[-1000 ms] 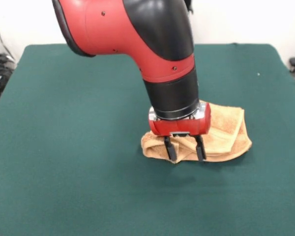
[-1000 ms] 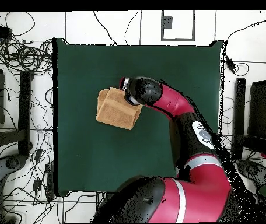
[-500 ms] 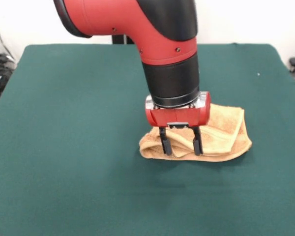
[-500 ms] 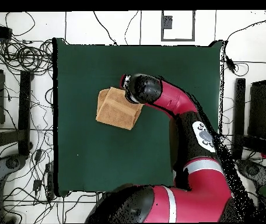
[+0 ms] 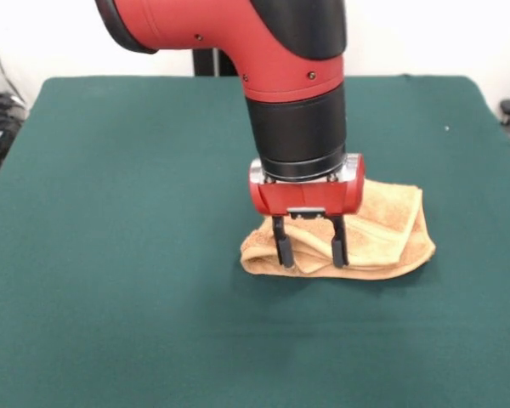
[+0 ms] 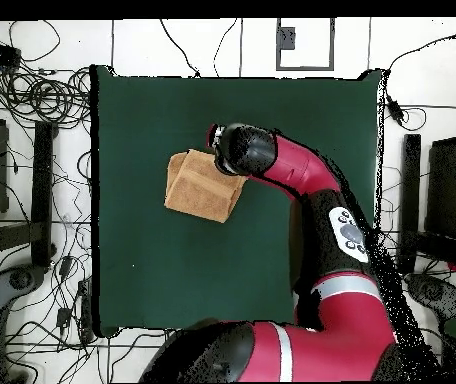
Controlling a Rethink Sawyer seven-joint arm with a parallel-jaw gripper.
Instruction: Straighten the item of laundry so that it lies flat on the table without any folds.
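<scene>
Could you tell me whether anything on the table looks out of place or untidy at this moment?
Only the towel: it lies bunched in folded layers instead of flat, with rolled folds along its front edge. The open claw stands over those folds, a finger on either side of a ridge. The table cover shows no spill or damage.

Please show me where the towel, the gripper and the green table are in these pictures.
towel (image 5: 391, 229): front view, on its folded upper layer, right of the gripper.
gripper (image 5: 310, 252): front view, midway between its two open black fingertips, at the towel's front edge.
table (image 6: 272, 110): overhead view, on bare green cover.
</scene>
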